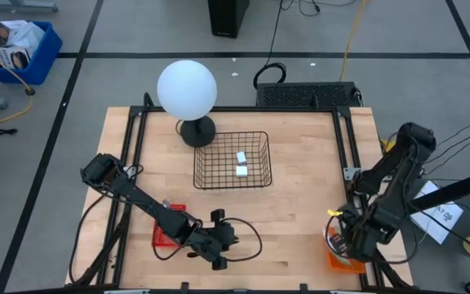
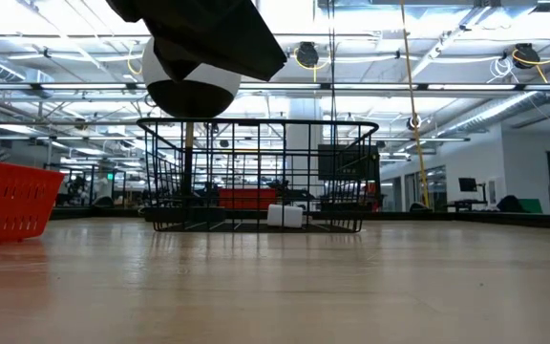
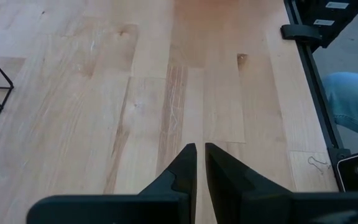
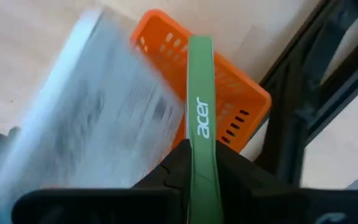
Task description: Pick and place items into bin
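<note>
At the table's near right corner, the right gripper [image 4: 199, 163] is clamped on a thin green strip [image 4: 200, 106] printed "acer" in white, its long axis running straight out from the fingers over a perforated orange plastic basket [image 4: 241, 102], with a blurred flat white printed packet [image 4: 98, 118] just beside it. Over the bare wooden planks near the front edge, the left gripper [image 3: 200, 163] hangs with its dark tapered fingers almost together and holding nothing. Two small white blocks [image 1: 241, 163] lie inside the black wire bin [image 1: 206, 173] mid-table.
</note>
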Available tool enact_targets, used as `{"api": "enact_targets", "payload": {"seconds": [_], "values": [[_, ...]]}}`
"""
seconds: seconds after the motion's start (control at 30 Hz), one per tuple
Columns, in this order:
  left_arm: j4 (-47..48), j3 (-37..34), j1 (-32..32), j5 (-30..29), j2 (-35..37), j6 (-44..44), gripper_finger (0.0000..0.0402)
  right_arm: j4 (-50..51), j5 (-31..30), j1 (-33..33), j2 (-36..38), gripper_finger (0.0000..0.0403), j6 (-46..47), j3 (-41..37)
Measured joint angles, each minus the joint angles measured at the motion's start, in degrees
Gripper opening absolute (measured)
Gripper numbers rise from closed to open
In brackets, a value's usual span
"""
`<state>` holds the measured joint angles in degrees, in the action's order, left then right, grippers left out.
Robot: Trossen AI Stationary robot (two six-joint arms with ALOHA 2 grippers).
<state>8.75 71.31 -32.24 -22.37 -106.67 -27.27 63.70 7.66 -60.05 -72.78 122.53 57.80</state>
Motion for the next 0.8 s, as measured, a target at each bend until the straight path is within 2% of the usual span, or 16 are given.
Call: {"api": "enact_targets", "payload": {"seconds": [0.2,0.4,0.57,0.8], "values": [[0.0,0.0,0.1,0.0,0.0,0.0,0.0037,-4.4,0.3,-0.1,-3.0,0.0048,-0.6,0.2],[0.0,0.0,0.1,-0.2,0.0,0.0,0.0037,-6.2,-3.4,0.0,-2.3,0.0065,-2.0,-0.1],[-0.6,0.0,0.2,-0.2,0.0,0.0,0.0037,-6.3,-3.6,0.2,-1.6,0.008,-3.2,-0.1],[-0.9,0.0,0.2,-0.2,0.0,0.0,0.0037,-6.9,-3.0,0.2,-1.5,0.0059,-1.4,-0.1]]}}
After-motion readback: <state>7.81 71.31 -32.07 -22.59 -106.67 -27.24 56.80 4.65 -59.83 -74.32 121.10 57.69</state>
